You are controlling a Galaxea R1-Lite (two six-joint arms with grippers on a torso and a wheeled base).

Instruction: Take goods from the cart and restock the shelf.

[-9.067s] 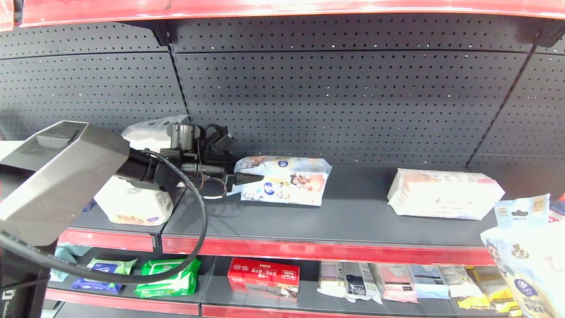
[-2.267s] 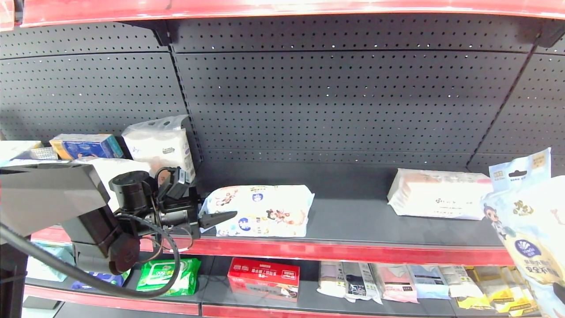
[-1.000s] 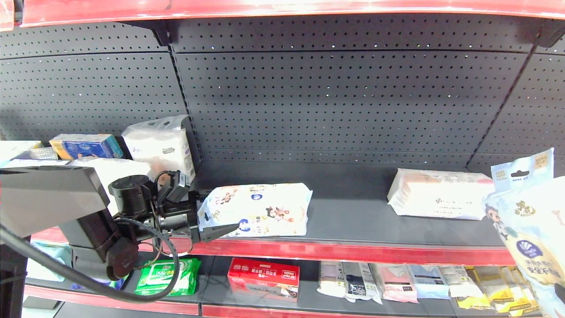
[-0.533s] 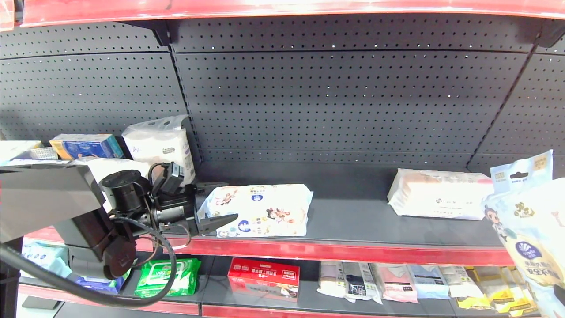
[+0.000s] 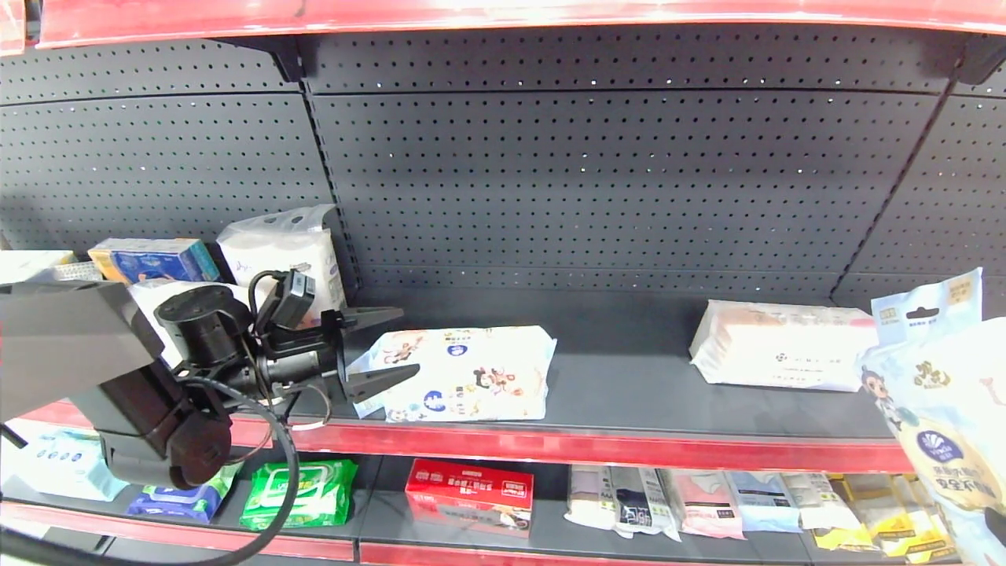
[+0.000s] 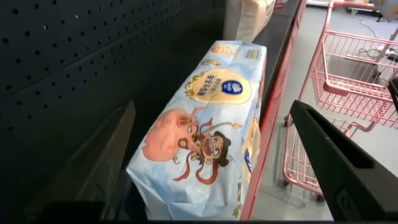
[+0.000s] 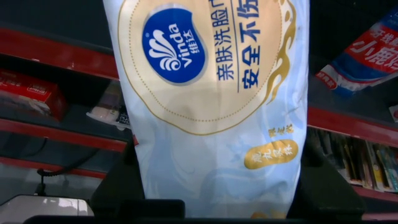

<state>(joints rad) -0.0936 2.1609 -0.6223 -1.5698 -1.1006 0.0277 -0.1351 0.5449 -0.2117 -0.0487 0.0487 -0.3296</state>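
— Starting at the left gripper (image 5: 409, 340): spread wide, gripping nothing, one finger behind and one in front of the left end of the printed pack (image 5: 464, 373).
— Touching it?
— Cannot tell; close around that end, no more.
— And at the right gripper (image 7: 221, 186)?
— Clamped on the lower part of a tall pouch (image 5: 939, 409), held upright in the air off the right end of the shelf (image 5: 629, 393). Not yet set down.
— Where on the shelf for the printed pack?
— Flat, long side along the front edge, just behind the red lip (image 5: 597, 450), toward the left end of the middle bay. Well apart from a white pack (image 5: 790, 344) toward the right rear. Beyond the left divider, a roll pack (image 5: 279, 251) standing upright. Out past the front edge, the pink cart (image 6: 348, 81).
— Handling?
— Judging by the creased film: soft, light, squashy, probably slippery. Likely to sag if lifted by one end.
— Where to take hold?
— Across the short width, a little in from the left end, squeezing the body and not the crimped seam. Same caution with the tall pouch: floppy, probably top-heavy, better lowered base first.
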